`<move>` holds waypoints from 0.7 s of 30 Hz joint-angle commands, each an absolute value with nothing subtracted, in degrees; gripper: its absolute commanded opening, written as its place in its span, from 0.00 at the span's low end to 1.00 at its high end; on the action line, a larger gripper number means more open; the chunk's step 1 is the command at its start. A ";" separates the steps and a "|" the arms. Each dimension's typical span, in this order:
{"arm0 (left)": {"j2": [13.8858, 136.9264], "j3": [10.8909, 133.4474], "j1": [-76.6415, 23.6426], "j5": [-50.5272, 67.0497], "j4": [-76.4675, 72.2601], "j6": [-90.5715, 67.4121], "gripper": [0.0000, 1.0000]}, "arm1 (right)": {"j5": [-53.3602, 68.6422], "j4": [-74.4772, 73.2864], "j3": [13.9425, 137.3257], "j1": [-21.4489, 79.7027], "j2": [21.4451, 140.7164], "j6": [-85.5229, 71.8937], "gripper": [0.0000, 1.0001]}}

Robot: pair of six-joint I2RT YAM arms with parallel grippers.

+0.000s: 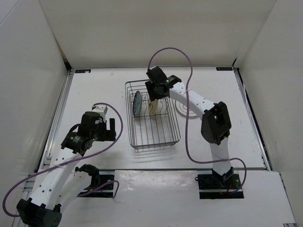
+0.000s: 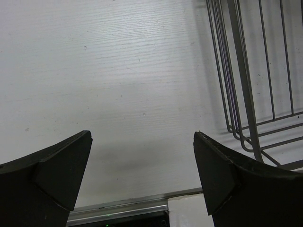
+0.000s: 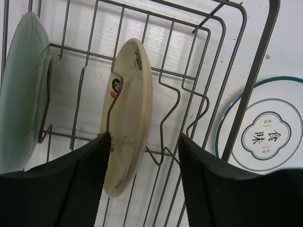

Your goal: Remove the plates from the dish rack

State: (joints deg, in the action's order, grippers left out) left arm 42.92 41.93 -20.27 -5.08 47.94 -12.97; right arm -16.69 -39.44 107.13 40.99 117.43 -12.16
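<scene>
The dish rack (image 1: 156, 137) of dark wire stands mid-table. A cream plate (image 1: 152, 108) and a blue-teal plate (image 1: 137, 104) stand on edge between its tines. A white plate with a dark ring (image 1: 187, 109) lies flat on the table right of the rack. My right gripper (image 1: 157, 92) hangs over the rack's far end. In the right wrist view it (image 3: 144, 142) is open, straddling the cream plate (image 3: 130, 104); the left finger is right beside the plate, and a gap shows to the right finger. My left gripper (image 2: 142, 135) is open and holds nothing, left of the rack (image 2: 244, 94).
The right wrist view also shows the blue-teal plate (image 3: 21, 94) at far left and the white plate (image 3: 265, 132) beyond the rack wall (image 3: 255, 71). White walls enclose the table. A metal rail (image 2: 123, 205) runs along its near edge.
</scene>
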 commanded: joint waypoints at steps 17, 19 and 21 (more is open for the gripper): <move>41.92 42.36 -20.48 -4.13 47.37 -13.01 0.99 | -32.42 -44.12 117.51 43.68 124.80 -18.71 0.15; 41.92 42.36 -20.48 -4.22 47.20 -13.01 0.99 | -33.22 -44.03 118.38 43.51 124.98 -19.25 0.12; 41.93 42.28 -20.48 -4.13 47.29 -13.01 0.99 | -35.06 -44.03 119.44 43.51 125.24 -19.42 0.08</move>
State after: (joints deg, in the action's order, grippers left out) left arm 42.54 41.93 -20.27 -5.06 47.94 -12.99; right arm -30.22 -43.59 116.01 43.64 124.27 -17.78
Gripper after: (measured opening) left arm 0.992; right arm 0.102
